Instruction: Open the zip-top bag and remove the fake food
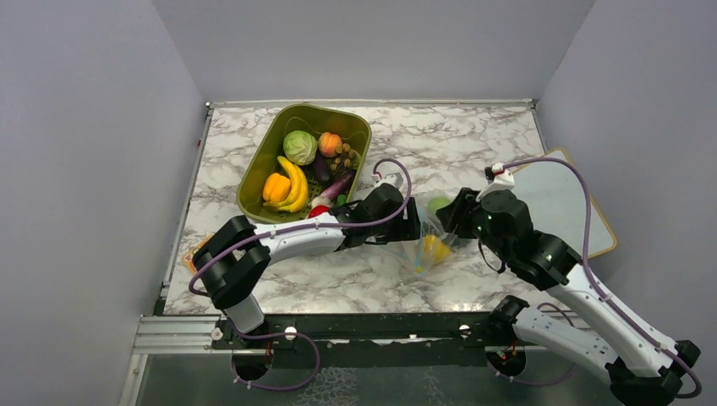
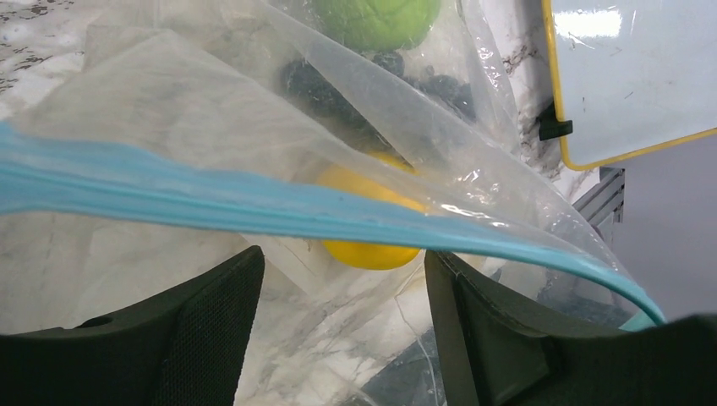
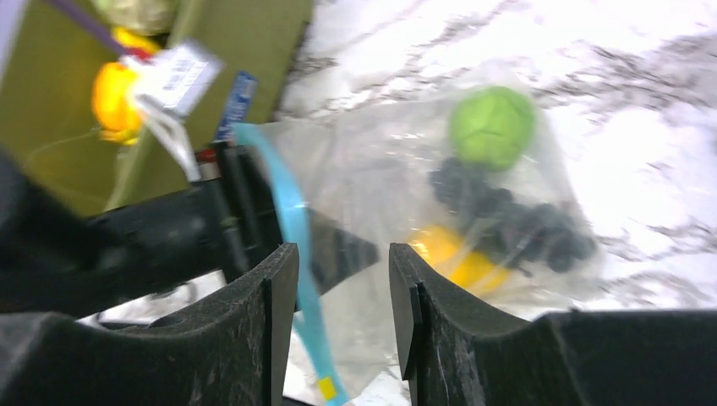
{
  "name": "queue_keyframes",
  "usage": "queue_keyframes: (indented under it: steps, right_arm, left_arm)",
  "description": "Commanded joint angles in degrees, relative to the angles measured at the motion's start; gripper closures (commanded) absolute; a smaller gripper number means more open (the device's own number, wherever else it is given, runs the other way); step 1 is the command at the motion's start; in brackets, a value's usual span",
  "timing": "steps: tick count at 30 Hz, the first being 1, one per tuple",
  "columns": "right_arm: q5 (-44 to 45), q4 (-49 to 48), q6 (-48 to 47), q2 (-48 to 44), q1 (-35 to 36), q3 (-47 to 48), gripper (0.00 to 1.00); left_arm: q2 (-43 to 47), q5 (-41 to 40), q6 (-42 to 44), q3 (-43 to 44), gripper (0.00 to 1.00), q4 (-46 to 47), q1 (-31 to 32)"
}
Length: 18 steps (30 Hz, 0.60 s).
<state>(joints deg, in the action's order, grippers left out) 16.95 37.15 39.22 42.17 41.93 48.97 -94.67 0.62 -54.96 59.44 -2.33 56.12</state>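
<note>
The bag [image 1: 418,258] is lying on the marble table [image 1: 473,144] just right of centre in the overhead frame. The fake food [image 1: 435,247] is still inside it, and a gripper is standing at each side.

From the bottom edge of that frame, the left arm [image 1: 296,237] and the right arm [image 1: 550,262] are reaching up and bending inward toward the bag. The left gripper [image 2: 342,258] is pointing at it from the left. In its wrist view the jaws are standing wide apart along the bottom of the frame, clamping nothing, with loose film showing in the gap. Just past the fingertips, the blue strip [image 2: 254,203] is running from the left edge down to the lower right corner.

The right gripper [image 3: 343,254] is facing the bag from the right and is released as well. Its jaws are standing parted at the bottom of its wrist view, and the strip is hanging down through the gap, close to the left-hand finger. Blur is hiding whether the two are touching.

Through the film beyond the strip, a yellow piece [image 2: 372,252] is showing first. A dark cluster [image 3: 507,216] is sitting behind it, and a green ball [image 3: 492,127] is resting deepest in the bag.

Farther back, in the upper left of the overhead frame, a green bin [image 1: 252,182] is holding a banana bunch [image 1: 296,182] and an orange pepper [image 1: 276,188]. At the right side, a yellow-rimmed board [image 1: 558,199] is lying on the table.
</note>
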Motion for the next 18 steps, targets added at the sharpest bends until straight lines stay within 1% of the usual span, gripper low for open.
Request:
queue_keyframes:
  steps: [1,3,5,9,10,12,15,18]
  right_arm:
    - [9.85,6.68,1.77,3.9,-0.23,-0.16,0.57]
    - [5.73,6.15,3.76,4.73,-1.26,-1.43,0.58]
    - [0.66,3.5,3.92,4.24,-4.62,-4.86,0.59]
    - [-16.86,-1.31,1.62,3.82,-17.77,-11.29,0.66]
    - [-19.29,-1.66,1.07,4.1,-20.35,-12.37,0.67]
    - [-22.29,-2.39,0.21,4.82,-23.54,-13.79,0.69]
    - [-25.56,-3.98,1.27,5.94,-24.7,-15.08,0.71]
    - [-24.09,-4.11,3.47,6.34,-24.71,-15.88,0.72]
  left_arm:
    - [0.5,0.4,0.48,-0.93,0.26,2.01,0.31]
    - [0.38,1.06,0.96,-0.91,0.24,1.93,0.31]
    - [0.5,1.27,0.71,-1.34,0.23,1.65,0.31]
    - [0.88,2.66,1.46,-2.09,0.23,2.27,0.31]
    - [0.85,2.98,1.72,-2.28,0.23,2.32,0.31]
    - [0.89,3.26,1.81,-2.3,0.23,1.99,0.35]
    - [1.06,3.71,1.7,-2.85,0.23,2.28,0.31]
    - [0.85,4.46,2.23,-2.84,0.22,2.8,0.24]
